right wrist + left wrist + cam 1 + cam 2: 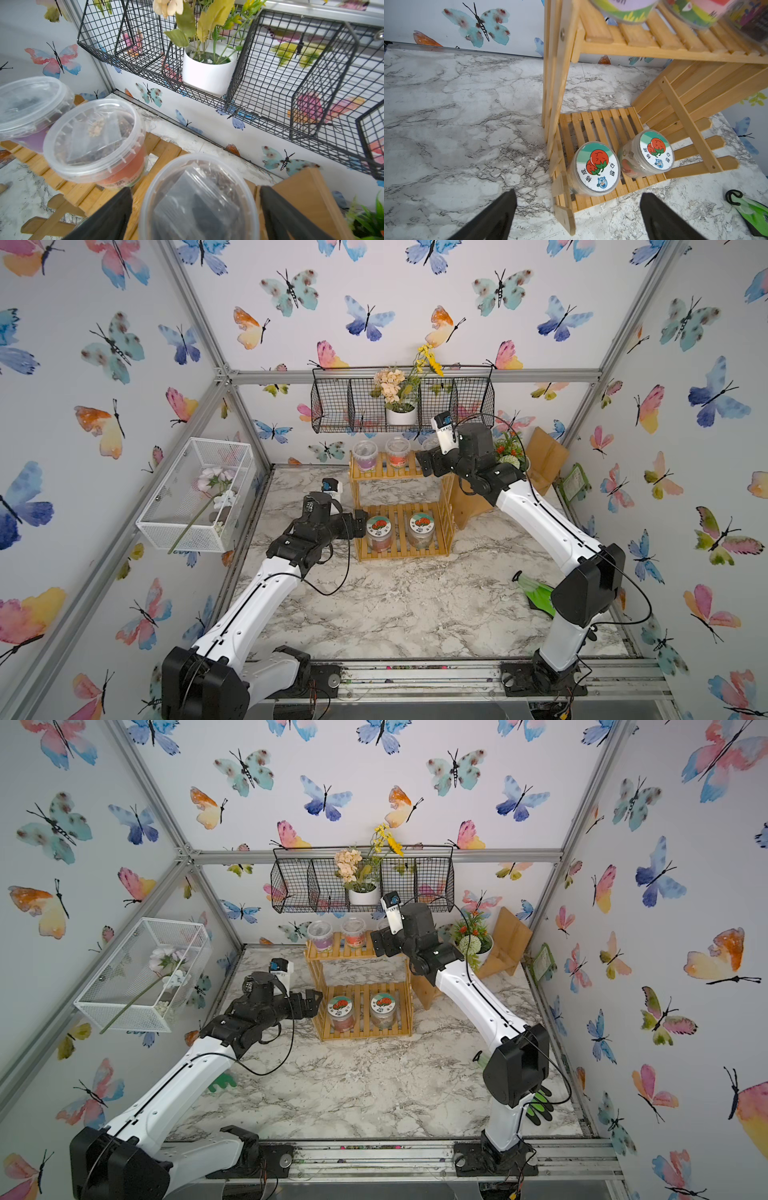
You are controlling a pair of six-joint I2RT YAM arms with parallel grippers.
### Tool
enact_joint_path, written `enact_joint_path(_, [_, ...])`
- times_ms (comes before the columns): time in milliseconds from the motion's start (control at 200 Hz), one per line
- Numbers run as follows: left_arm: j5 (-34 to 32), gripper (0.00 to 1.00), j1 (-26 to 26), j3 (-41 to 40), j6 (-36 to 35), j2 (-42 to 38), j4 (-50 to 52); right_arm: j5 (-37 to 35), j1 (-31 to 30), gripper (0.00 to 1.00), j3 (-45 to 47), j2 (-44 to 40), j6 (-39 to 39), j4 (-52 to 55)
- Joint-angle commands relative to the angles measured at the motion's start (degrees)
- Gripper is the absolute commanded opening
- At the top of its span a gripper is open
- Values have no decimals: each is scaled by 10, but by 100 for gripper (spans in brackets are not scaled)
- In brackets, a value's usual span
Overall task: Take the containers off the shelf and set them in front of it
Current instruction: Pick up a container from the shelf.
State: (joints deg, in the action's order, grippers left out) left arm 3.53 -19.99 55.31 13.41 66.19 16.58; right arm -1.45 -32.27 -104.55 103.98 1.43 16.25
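Observation:
The bamboo shelf (401,506) stands at the back of the marble table. On its lower tier are two jars with white red-pictured lids (379,531) (420,529). My left gripper (359,524) (579,193) is open just left of the nearer jar (598,166), at the shelf's front corner post, holding nothing. The upper tier carries a purple cup (365,456), an orange-red cup (397,452) and a dark cup (199,199). My right gripper (428,462) (195,190) is open, one finger on each side of the dark cup, small gaps showing.
A black wire basket (465,406) with a white flower pot hangs just above the right gripper. A potted plant (509,452) and an angled wooden board stand (544,456) sit right of the shelf. A green glove (536,593) lies front right. A white mesh basket (195,493) is on the left wall.

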Motion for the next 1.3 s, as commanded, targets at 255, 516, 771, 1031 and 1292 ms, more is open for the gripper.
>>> enact_joint_path(255, [-7,99,2,-8,-11,-8,-5,-1,3,94,-30,19,-6,1])
enact_joint_path(516, [-8,99,2,-10,-11,-7,-5,9,4,76,-15,8,-15,-1])
enact_joint_path(771, [-11,99,2,-14,-9,-11,-8,10,4,68,-4,-2,-21,-8])
enact_joint_path(1031, [-12,99,2,-15,-8,-13,-8,14,3,64,-4,-19,-23,-9])
enact_joint_path(1292, [-4,99,2,-12,-8,-16,-11,30,4,63,1,-45,-24,8])
